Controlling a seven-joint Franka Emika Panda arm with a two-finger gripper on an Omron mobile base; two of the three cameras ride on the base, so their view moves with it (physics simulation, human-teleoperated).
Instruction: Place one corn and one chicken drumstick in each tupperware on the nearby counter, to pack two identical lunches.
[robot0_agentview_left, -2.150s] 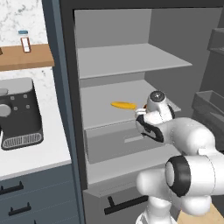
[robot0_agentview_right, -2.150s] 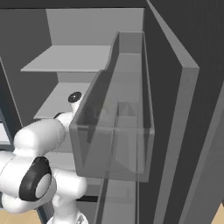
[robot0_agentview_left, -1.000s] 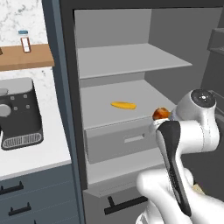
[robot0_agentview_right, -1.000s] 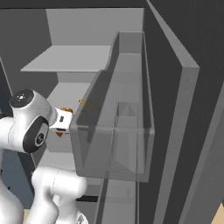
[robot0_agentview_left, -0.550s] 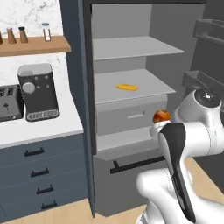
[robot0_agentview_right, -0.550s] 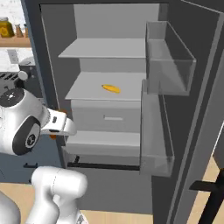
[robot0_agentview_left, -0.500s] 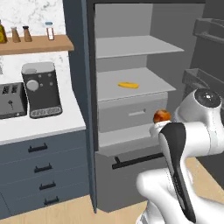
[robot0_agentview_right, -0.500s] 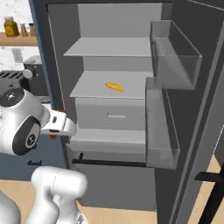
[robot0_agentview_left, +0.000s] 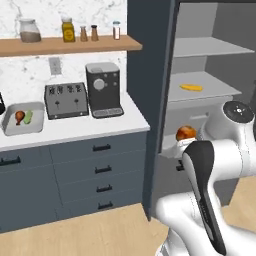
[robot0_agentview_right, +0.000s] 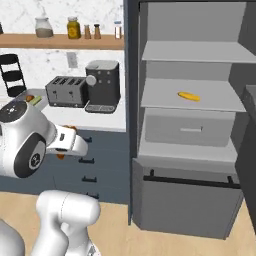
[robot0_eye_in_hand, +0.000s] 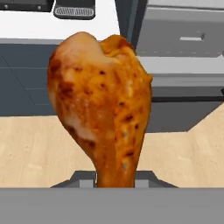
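Observation:
My gripper (robot0_agentview_left: 183, 142) is shut on the thin bone end of a chicken drumstick (robot0_agentview_left: 186, 132), held in the air in front of the open fridge. Close up in the hand view, the orange-brown drumstick (robot0_eye_in_hand: 103, 105) stands meaty end up above the gripper (robot0_eye_in_hand: 116, 183). A light-grey tupperware (robot0_agentview_left: 11, 129) sits at the left end of the white counter (robot0_agentview_left: 90, 126), holding another drumstick (robot0_agentview_left: 19, 116) and a pale green corn (robot0_agentview_left: 28, 116). A yellow corn (robot0_agentview_left: 191, 88) lies on the fridge's middle shelf, seen as corn (robot0_agentview_right: 189, 96) from the right.
A toaster (robot0_agentview_left: 66, 100) and a coffee machine (robot0_agentview_left: 104, 90) stand on the counter between the tupperware and the fridge. A wooden shelf (robot0_agentview_left: 70, 45) with jars hangs above. A black round rack (robot0_agentview_right: 12, 75) stands at the counter's far left. The tall dark fridge wall (robot0_agentview_left: 150, 100) separates counter and fridge.
The whole picture has shifted as the base moved back and turned left, bringing the counter and tupperware into view. The gripper keeps its hold on the drumstick.

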